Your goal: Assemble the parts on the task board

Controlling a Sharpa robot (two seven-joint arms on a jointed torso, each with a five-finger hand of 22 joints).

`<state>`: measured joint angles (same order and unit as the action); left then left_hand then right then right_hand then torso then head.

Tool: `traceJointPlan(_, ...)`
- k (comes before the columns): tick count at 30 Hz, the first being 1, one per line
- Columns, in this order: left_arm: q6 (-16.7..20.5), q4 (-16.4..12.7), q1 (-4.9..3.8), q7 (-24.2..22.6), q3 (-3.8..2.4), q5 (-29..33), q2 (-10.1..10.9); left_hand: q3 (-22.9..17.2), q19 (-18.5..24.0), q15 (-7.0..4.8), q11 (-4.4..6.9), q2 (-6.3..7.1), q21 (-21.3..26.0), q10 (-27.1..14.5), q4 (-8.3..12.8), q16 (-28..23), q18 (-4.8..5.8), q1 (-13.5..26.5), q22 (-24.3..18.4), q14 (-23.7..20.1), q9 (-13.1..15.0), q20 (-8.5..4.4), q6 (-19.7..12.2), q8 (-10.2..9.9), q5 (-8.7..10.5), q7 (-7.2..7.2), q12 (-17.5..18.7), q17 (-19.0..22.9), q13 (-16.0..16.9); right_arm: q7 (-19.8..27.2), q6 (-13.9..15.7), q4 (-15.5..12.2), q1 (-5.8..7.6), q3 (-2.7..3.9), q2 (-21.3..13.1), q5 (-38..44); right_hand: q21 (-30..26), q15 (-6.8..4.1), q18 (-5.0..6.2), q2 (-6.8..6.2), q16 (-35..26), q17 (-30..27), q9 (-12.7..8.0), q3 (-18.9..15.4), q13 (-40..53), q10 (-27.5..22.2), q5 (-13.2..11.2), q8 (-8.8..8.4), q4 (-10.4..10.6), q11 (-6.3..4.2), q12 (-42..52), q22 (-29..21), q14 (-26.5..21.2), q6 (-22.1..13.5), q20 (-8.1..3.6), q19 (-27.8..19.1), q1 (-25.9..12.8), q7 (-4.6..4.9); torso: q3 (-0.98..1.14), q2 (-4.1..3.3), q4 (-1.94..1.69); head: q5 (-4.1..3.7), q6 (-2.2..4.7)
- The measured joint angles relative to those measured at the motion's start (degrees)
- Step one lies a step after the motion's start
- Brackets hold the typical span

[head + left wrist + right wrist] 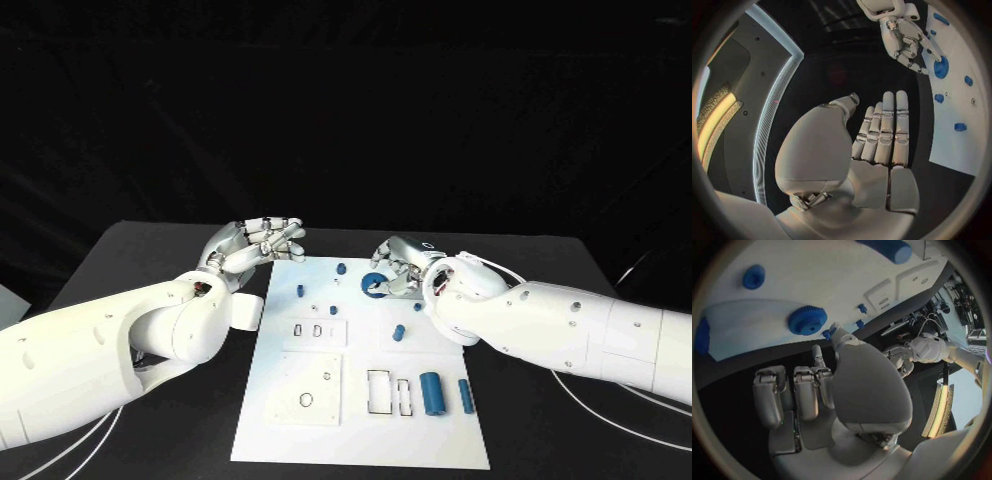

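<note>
I see the white board (296, 420) lying mid-table, with blue parts on it. A round toothed gear (375, 283) sits near its far edge; a thick cylinder (430, 392) and a slimmer pin (466, 395) lie side by side near its near right corner. My right hand (405, 265) hovers at the gear, fingers curled inward, grasping nothing that I can make out. My left hand (260, 244) hangs off the board's far left corner, fingers straight and together, empty.
</note>
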<state>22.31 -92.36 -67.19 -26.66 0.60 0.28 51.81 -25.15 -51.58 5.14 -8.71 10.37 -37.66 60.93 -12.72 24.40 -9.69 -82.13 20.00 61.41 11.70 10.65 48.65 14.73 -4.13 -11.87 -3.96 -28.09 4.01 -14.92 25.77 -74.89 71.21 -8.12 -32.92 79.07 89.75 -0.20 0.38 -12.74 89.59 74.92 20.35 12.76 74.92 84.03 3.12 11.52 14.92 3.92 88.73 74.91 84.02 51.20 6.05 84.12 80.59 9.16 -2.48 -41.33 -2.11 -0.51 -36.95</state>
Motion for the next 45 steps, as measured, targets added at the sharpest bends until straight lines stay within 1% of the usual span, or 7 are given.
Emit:
traceJointPlan(2, 0.0, 0.02, 0.0, 0.0, 0.0, 0.0, 0.02, 0.0, 0.0, 0.0, 0.0, 0.0, 0.0, 0.0, 0.0, 0.0, 0.0, 0.0, 0.0, 0.0, 0.0, 0.0, 0.0, 0.0, 0.0, 0.0, 0.0, 0.0, 0.0, 0.0, -0.71, 0.24, -0.09, 0.0, -0.28, -0.98, 0.0, 0.39, 0.0, 0.0, 0.0, 0.0, -0.06, -0.6, 0.0, -0.08, 0.0, -0.26, 0.18, 0.32, 0.0, 0.0, -0.02, -0.19, 0.01, 0.0, 0.0, 0.19, 0.01, -0.01, 0.0, 0.01, -0.02)
traceJointPlan(17, -0.04, 0.05, 0.0, 0.03, 0.0, 0.0, 0.01, 0.0, 0.0, 0.0, 0.0, 0.0, 0.0, 0.0, 0.0, 0.0, 0.0, 0.0, -0.01, 0.0, -0.01, 0.01, 0.0, 0.0, 0.0, 0.0, 0.0, 0.01, 0.0, 0.14, -3.61, 2.17, -0.3, -0.01, 0.1, -5.58, 0.0, 0.4, 0.0, 0.01, 0.0, -0.01, 0.03, -0.91, 0.0, 0.0, 0.0, -0.29, 0.18, 0.4, -0.21, 0.0, 0.0, -0.26, 0.23, -0.22, 0.01, 0.26, -0.04, -0.08, -0.16, -0.29, -0.16)
traceJointPlan(23, -0.05, 0.13, 0.0, 0.05, 0.0, 0.0, -0.03, 0.0, -0.01, 0.0, 0.0, 0.0, 0.0, 0.0, 0.0, 0.0, 0.0, 0.0, 0.07, 0.0, -0.01, 0.01, 0.0, 0.0, 0.0, 0.0, 0.0, -0.06, 0.0, 0.38, -3.72, 2.68, -0.27, 0.04, 0.49, -6.71, 0.0, 0.4, 0.0, 1.22, 0.0, -0.01, 0.17, -0.91, 0.0, 0.0, 0.0, -0.29, 0.17, 0.4, -0.21, 0.04, 0.0, 0.1, 0.23, -0.22, 0.31, -0.1, -0.07, -0.09, -0.18, -0.26, -0.26)
traceJointPlan(28, -0.06, 0.26, 0.0, 0.07, 0.0, 0.0, -0.08, 0.0, -0.01, 0.0, 0.0, 0.0, 0.0, 0.0, 0.0, 0.0, 0.0, 0.0, 0.07, 0.0, -0.01, 0.01, 0.0, 0.0, 0.0, 0.0, 0.0, -0.06, 0.0, 0.58, -3.72, 3.18, -0.24, 0.07, 0.75, -7.41, 0.0, 0.4, 0.0, 1.51, 0.0, -0.02, 0.22, -0.91, 0.0, 0.0, 0.0, -0.28, 0.17, 0.4, -0.21, 0.03, 0.0, 0.32, 0.23, -0.22, 0.0, 0.11, -0.09, -0.09, -0.16, -0.3, -0.38)
traceJointPlan(36, -0.09, 0.38, 0.0, 0.15, 0.0, 0.0, -0.16, 0.0, -0.01, 0.0, 0.0, 0.0, 0.0, 0.0, 0.0, 0.0, 0.0, 0.0, 0.06, 0.0, -0.02, 0.01, 0.0, 0.0, 0.0, 0.0, 0.0, -0.06, 0.0, 0.62, -3.68, 3.86, -0.21, 0.09, 1.32, -7.75, 0.0, 0.4, 0.0, 2.34, 0.0, -0.02, 0.34, -0.71, 0.0, 0.0, -0.01, -0.19, 0.31, 0.39, 0.15, 0.03, 0.0, 1.0, 0.23, -0.22, 0.39, -0.15, -0.09, -0.07, -0.15, -0.35, -0.46)
traceJointPlan(41, -0.13, 0.42, 0.0, 0.2, 0.01, 0.0, -0.21, 0.0, -0.01, 0.0, 0.0, 0.0, 0.0, 0.0, 0.0, 0.0, 0.0, 0.0, 0.06, 0.0, -0.02, 0.01, 0.0, 0.0, 0.0, 0.0, 0.0, -0.05, 0.0, 0.56, -3.74, 4.12, -0.22, 0.08, 1.78, -7.05, 0.0, 0.4, 0.0, 2.69, 0.0, 0.01, 0.41, 0.15, -0.01, 0.0, -0.01, 0.01, -0.55, 0.39, 0.15, 0.02, 0.0, 1.75, 0.22, -0.22, 0.77, -0.29, -0.08, -0.05, -0.16, -0.35, -0.58)
traceJointPlan(45, -0.16, 0.45, 0.0, 0.24, 0.01, 0.0, -0.22, -0.17, 0.19, 0.0, 0.0, 0.0, -0.22, 0.0, 0.17, 0.0, 0.0, 0.0, 0.15, 0.0, 0.03, 0.21, 0.0, 0.0, 0.0, 0.0, 0.0, -0.13, 0.0, 0.56, -3.94, 4.37, -0.24, 0.08, 1.93, -5.6, 0.0, 0.4, 0.0, 1.95, 0.0, 0.02, 0.43, 0.85, -0.01, 0.0, -0.01, 0.01, -1.75, 0.39, 0.15, 0.02, 0.0, 1.95, 0.22, -0.23, 2.3, -0.48, -0.07, -0.02, -0.16, -0.34, -0.7)
